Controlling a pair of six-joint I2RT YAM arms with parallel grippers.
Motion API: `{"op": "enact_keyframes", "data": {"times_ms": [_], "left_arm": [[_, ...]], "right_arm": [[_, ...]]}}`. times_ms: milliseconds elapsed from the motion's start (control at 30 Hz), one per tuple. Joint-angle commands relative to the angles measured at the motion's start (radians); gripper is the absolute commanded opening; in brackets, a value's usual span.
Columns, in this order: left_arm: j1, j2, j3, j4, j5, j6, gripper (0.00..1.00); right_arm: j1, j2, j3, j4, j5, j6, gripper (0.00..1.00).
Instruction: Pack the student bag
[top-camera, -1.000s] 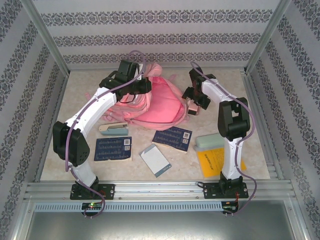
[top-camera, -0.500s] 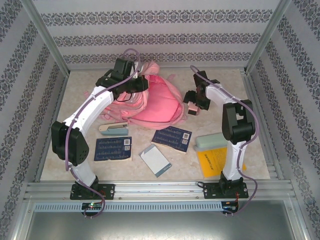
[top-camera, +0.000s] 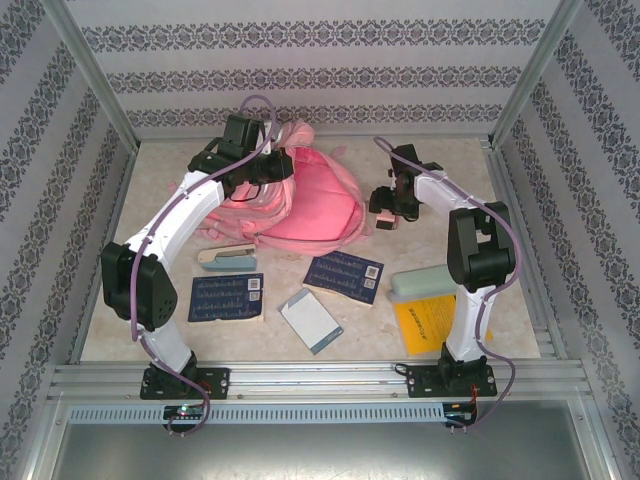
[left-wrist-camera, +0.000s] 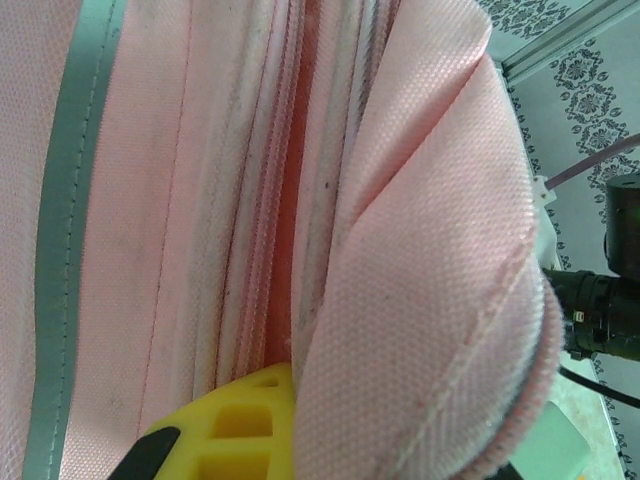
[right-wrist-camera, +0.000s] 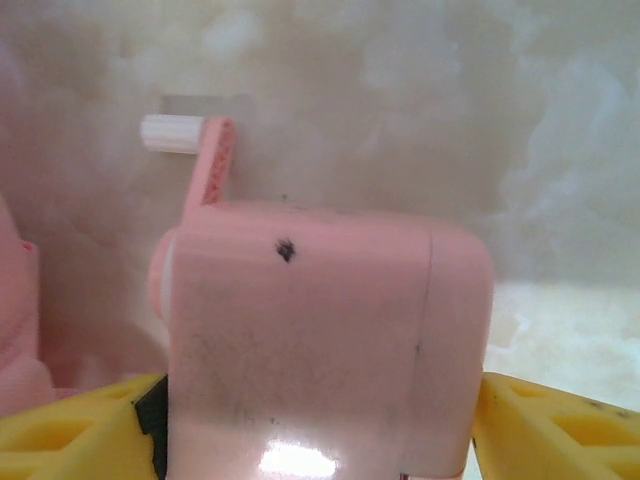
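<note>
My left gripper (top-camera: 273, 170) is pinched shut on the student bag (top-camera: 322, 205) flap; my right gripper (top-camera: 385, 210) flanks the pink crank sharpener (right-wrist-camera: 320, 330), though I cannot tell if it is clamped, and the bag lies just to its left

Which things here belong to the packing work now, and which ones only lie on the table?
In use: student bag, pinched by left gripper; small pink box, flanked by right gripper.

Lying untouched, perhaps for later: two dark blue booklets, white notebook, mint case, yellow envelope, pale stapler.
</note>
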Motion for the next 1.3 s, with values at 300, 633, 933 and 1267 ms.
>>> {"op": "enact_keyframes", "data": {"times_ms": [300, 633, 933, 1267], "left_arm": [[0.018, -0.012, 0.053, 0.082, 0.090, -0.011, 0.00], [-0.002, 0.047, 0.308, -0.098, 0.175, 0.104, 0.00], [-0.004, 0.055, 0.374, -0.122, 0.262, 0.186, 0.00], [-0.007, 0.080, 0.392, -0.058, 0.344, 0.132, 0.00]], "right_arm": [[-0.036, -0.111, -0.094, 0.046, 0.057, 0.060, 0.46], [-0.035, -0.421, -0.211, 0.200, -0.054, 0.191, 0.40], [0.108, -0.456, -0.237, 0.369, -0.186, 0.349, 0.40], [0.248, -0.248, -0.114, 0.529, -0.196, 0.673, 0.45]]}}
